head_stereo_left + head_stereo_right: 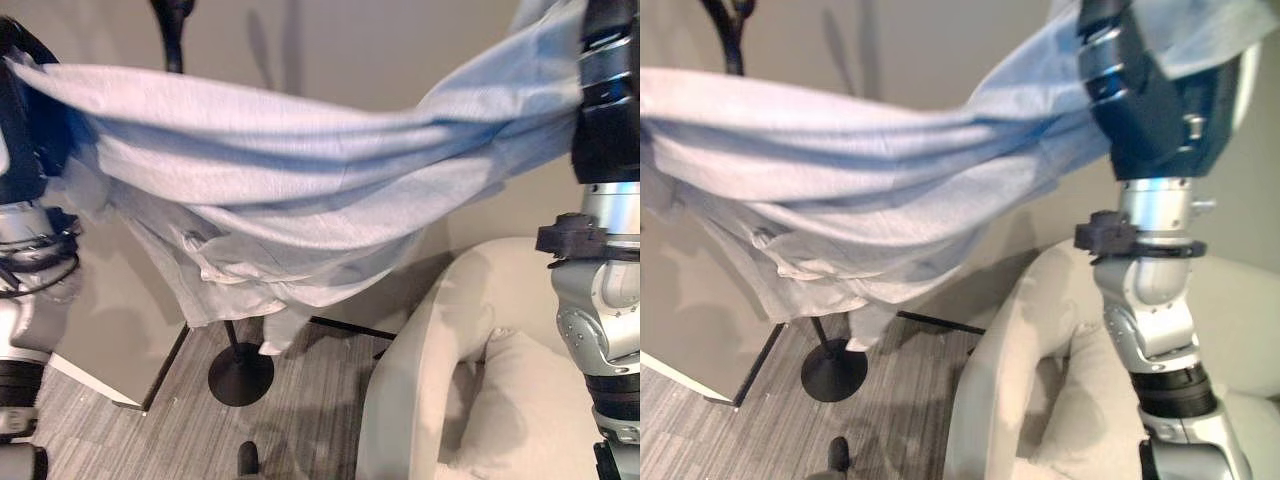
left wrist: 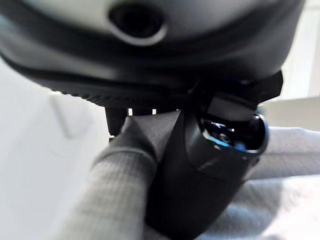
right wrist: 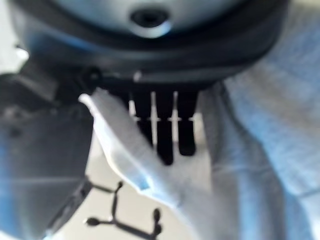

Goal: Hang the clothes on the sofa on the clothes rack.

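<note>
Stretching across the upper frame of the left eye view, a light blue shirt (image 1: pixel 300 190) hangs between both raised arms, above the rack base (image 1: pixel 240 378) and sofa (image 1: pixel 470 380) lower right. Left wrist view: left robot hand (image 2: pixel 210 165) pinches the cloth. Right wrist view: right robot hand (image 3: pixel 165 125) fingers curl round a fold.
</note>
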Robot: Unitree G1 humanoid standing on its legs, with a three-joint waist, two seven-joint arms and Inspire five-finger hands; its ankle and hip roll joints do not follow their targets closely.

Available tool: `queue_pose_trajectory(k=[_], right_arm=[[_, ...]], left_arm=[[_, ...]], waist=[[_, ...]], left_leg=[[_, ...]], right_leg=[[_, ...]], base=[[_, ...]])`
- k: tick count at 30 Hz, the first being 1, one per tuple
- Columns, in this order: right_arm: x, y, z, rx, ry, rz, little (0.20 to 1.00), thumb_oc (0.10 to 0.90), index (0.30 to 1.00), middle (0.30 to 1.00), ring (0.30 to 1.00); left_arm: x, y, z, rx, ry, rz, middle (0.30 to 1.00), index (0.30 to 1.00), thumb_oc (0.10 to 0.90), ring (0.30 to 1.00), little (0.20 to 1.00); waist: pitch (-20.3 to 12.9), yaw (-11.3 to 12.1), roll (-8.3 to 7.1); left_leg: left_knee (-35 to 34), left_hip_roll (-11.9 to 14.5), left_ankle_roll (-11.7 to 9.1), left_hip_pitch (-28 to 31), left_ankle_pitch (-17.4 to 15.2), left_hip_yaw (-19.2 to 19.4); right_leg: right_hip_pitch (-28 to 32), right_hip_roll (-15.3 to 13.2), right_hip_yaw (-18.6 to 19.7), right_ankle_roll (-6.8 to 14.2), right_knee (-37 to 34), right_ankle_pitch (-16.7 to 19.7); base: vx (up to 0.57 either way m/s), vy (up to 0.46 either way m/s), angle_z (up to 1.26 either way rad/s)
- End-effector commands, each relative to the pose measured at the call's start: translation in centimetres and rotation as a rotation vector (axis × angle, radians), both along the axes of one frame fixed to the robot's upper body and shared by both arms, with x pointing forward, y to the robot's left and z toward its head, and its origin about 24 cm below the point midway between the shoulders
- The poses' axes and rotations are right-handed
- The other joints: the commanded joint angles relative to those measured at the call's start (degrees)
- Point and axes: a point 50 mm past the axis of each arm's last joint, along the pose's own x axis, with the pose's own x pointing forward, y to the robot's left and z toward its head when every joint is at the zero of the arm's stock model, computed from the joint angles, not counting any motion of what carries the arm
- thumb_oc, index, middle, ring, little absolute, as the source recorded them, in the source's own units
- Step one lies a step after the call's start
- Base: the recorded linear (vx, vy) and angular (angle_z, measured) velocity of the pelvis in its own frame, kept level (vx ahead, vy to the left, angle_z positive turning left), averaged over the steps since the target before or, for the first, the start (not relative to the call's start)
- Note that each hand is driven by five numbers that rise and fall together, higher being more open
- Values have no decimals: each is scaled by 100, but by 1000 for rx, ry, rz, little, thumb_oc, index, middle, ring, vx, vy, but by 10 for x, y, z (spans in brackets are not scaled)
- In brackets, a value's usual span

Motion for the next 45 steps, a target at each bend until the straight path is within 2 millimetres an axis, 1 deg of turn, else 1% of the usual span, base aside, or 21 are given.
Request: queue_pose_trajectory(k=[1, 2, 7, 11, 15, 17, 18, 20, 22, 23, 27, 30, 31, 33, 34, 35, 38, 39, 40, 41, 45], right_arm=[[-8, -8, 18, -17, -112, -77, 300, 400, 300, 300, 300], [-10, -11, 23, -18, -134, -107, 300, 400, 300, 300, 300], [-12, -17, 27, 2, -160, -173, 300, 400, 300, 300, 300], [1, -20, 18, -4, -82, -204, 300, 400, 300, 300, 300], [23, -28, -6, -9, 76, -251, 300, 400, 300, 300, 300], [38, -34, -23, 5, 182, -271, 300, 400, 300, 300, 300], [44, -36, -27, 3, 215, -281, 300, 400, 300, 300, 300], [54, -35, -36, -14, 281, -283, 300, 400, 300, 300, 300], [62, -34, -43, -30, 332, -278, 300, 400, 300, 300, 300], [71, -33, -49, -54, 380, -290, 300, 400, 300, 300, 300], [80, -27, -58, -80, 438, -271, 300, 400, 300, 300, 300], [79, -22, -67, -72, 455, -243, 300, 400, 300, 300, 300], [76, -20, -75, -66, 469, -219, 300, 400, 300, 300, 300], [74, -19, -80, -60, 477, -206, 300, 400, 300, 300, 300], [72, -13, -90, -39, 495, -161, 300, 400, 300, 300, 300], [72, -13, -90, -40, 496, -161, 300, 400, 300, 300, 300], [66, 0, -112, 30, 537, -58, 300, 400, 300, 300, 300], [60, 12, -130, 86, 576, 16, 300, 400, 300, 300, 300], [57, 19, -143, 122, 612, 50, 300, 400, 300, 300, 300], [57, 19, -143, 122, 612, 50, 300, 400, 300, 300, 300], [44, 44, -201, 233, 810, 140, 300, 400, 300, 300, 300]], left_arm=[[-28, 15, 52, 78, -211, 126, 300, 300, 400, 300, 300], [-35, 22, 56, 87, -214, 162, 300, 300, 400, 300, 300], [-42, 33, 53, 46, -211, 199, 300, 300, 400, 300, 300], [-33, 36, 40, -4, -147, 185, 300, 300, 400, 300, 300], [-6, 24, 9, -58, 6, 96, 300, 300, 400, 300, 300], [13, 11, -13, -97, 115, 11, 300, 300, 400, 300, 300], [20, 6, -19, -106, 150, -14, 300, 300, 400, 300, 300], [35, 0, -37, -147, 262, -40, 300, 300, 400, 300, 300], [45, -1, -45, -167, 326, -41, 300, 300, 400, 300, 300], [55, 1, -55, -182, 403, -14, 300, 300, 400, 300, 300], [63, 10, -80, -206, 545, 47, 300, 300, 400, 300, 300], [61, 9, -97, -233, 601, 37, 300, 300, 400, 300, 300], [56, 9, -111, -262, 635, 29, 300, 300, 400, 300, 300], [54, 9, -118, -278, 645, 25, 300, 300, 400, 300, 300], [50, 7, -133, -328, 661, 14, 300, 300, 400, 300, 300], [50, 7, -133, -328, 662, 14, 300, 300, 400, 300, 300], [43, -1, -161, -422, 692, -20, 300, 300, 400, 300, 300], [39, -9, -179, -525, 692, -56, 300, 300, 400, 300, 300], [38, -16, -187, -592, 682, -85, 300, 300, 400, 300, 300], [38, -16, -187, -592, 682, -85, 300, 300, 400, 300, 300], [31, -56, -219, -916, 617, -264, 300, 300, 400, 300, 300]], waist=[[-1174, 323, 428], [-1202, 340, 434], [-1254, 348, 434], [-1266, 305, 444], [-1211, 228, 465], [-1187, 206, 474], [-1172, 208, 476], [-1141, 153, 491], [-1122, 146, 498], [-1099, 124, 514], [-1019, 96, 528], [-973, 104, 529], [-954, 122, 514], [-955, 124, 511], [-942, 141, 488], [-947, 139, 489], [-935, 146, 470], [-933, 155, 464], [-919, 159, 461], [-928, 157, 463], [-909, 149, 451]], left_leg=[[-362, 624, -800, 576, -563, 155], [-362, 558, -741, 613, -624, 204], [-362, 419, -602, 688, -756, 286], [-362, 316, -489, 756, -856, 350], [-362, 247, -400, 820, -931, 389], [-362, 210, -358, 850, -974, 418], [-362, 206, -350, 853, -984, 433], [-362, 198, -334, 849, -994, 471], [-362, 207, -337, 838, -998, 503], [-362, 220, -342, 818, -991, 512], [-362, 255, -348, 754, -976, 533], [-362, 280, -352, 728, -974, 538], [-362, 297, -356, 728, -975, 540], [-362, 303, -361, 734, -975, 537], [-362, 318, -369, 744, -977, 527], [-362, 318, -370, 746, -978, 526], [-362, 334, -373, 785, -989, 521], [-362, 351, -374, 801, -987, 513], [-362, 354, -374, 831, -992, 505], [-362, 357, -374, 817, -981, 503], [-362, 365, -359, 836, -966, 449]], right_leg=[[-517, -342, -153, 372, -39, 284], [-521, -424, -139, 434, -44, 317], [-504, -584, -121, 557, -46, 374], [-517, -698, -135, 639, 31, 410], [-557, -774, -118, 693, 164, 481], [-570, -810, -106, 733, 175, 530], [-585, -819, -96, 741, 172, 554], [-620, -833, -78, 764, 151, 620], [-652, -829, -62, 769, 147, 658], [-696, -822, -49, 769, 133, 677], [-796, -797, -17, 763, 86, 700], [-834, -780, 8, 756, 55, 697], [-829, -764, 0, 745, 22, 677], [-822, -756, -6, 737, 10, 669], [-801, -741, -10, 719, -27, 649], [-797, -740, -12, 718, -29, 649], [-752, -715, -13, 688, -66, 608], [-739, -697, -26, 665, -66, 576], [-710, -698, -26, 655, -66, 554], [-724, -694, -26, 652, -66, 563], [-691, -675, -33, 594, -66, 539]], base=[[144, 196, 32], [93, 130, 32], [124, 150, 17], [88, 101, 7], [64, 62, -3], [86, 58, -4], [74, 41, -8], [56, 15, -8], [45, -4, -24], [32, -12, -23], [4, -19, -8], [5, -34, -6], [18, -48, -1], [15, -41, 1], [6, -30, 2], [8, -45, 4], [2, -39, 5], [1, -51, 0], [-5, -40, -2], [0, 0, 0], [-19, -26, 1]])
